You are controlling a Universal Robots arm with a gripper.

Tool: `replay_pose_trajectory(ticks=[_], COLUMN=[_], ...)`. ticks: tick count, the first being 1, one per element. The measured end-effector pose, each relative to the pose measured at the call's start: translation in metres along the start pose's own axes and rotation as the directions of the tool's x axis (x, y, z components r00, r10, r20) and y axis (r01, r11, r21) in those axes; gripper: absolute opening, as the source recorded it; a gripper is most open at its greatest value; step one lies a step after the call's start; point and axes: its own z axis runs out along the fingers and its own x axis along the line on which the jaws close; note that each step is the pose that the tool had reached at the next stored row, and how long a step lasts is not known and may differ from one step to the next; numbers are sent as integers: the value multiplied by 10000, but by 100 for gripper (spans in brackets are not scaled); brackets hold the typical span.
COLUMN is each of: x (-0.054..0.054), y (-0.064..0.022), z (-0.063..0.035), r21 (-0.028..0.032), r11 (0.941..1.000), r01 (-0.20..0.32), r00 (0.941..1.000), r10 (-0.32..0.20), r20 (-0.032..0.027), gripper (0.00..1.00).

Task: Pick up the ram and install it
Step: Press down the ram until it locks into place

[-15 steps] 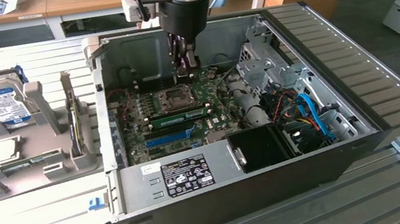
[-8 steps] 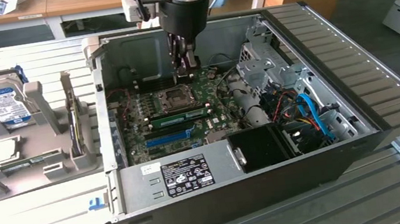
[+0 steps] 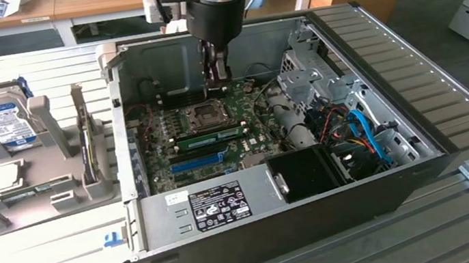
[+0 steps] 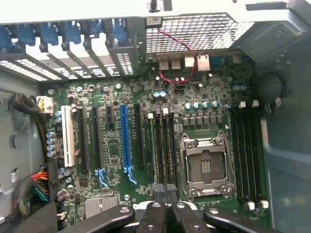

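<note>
- The ram (image 3: 207,136) should handle as a light, stiff and brittle card. It is best taken by its bare top edge or short ends, keeping off the chips and the contact edge.
- It looks like a thin, narrow green board with small dark chips along its face.
- It stands on edge in a memory slot of the motherboard (image 3: 184,153), beside the CPU socket (image 4: 205,166). That puts it below the jaws and apart from them in the exterior view.
- The gripper (image 3: 218,71) hangs inside the open PC case (image 3: 369,37) with its jaws clenched together, and I can make out nothing between them.
- In the wrist view the closed fingertips (image 4: 160,216) hover over one end of the black slots.
</note>
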Motion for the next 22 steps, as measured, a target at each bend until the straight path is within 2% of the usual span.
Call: replay_pose_trajectory(ticks=[8,22], x=[0,0], y=[0,0], z=[1,3], r21=[31,63], r11=[9963,9818], r01=[-853,-1897], r00=[9963,9818], r10=[853,1896], r20=[48,111], gripper=[10,10])
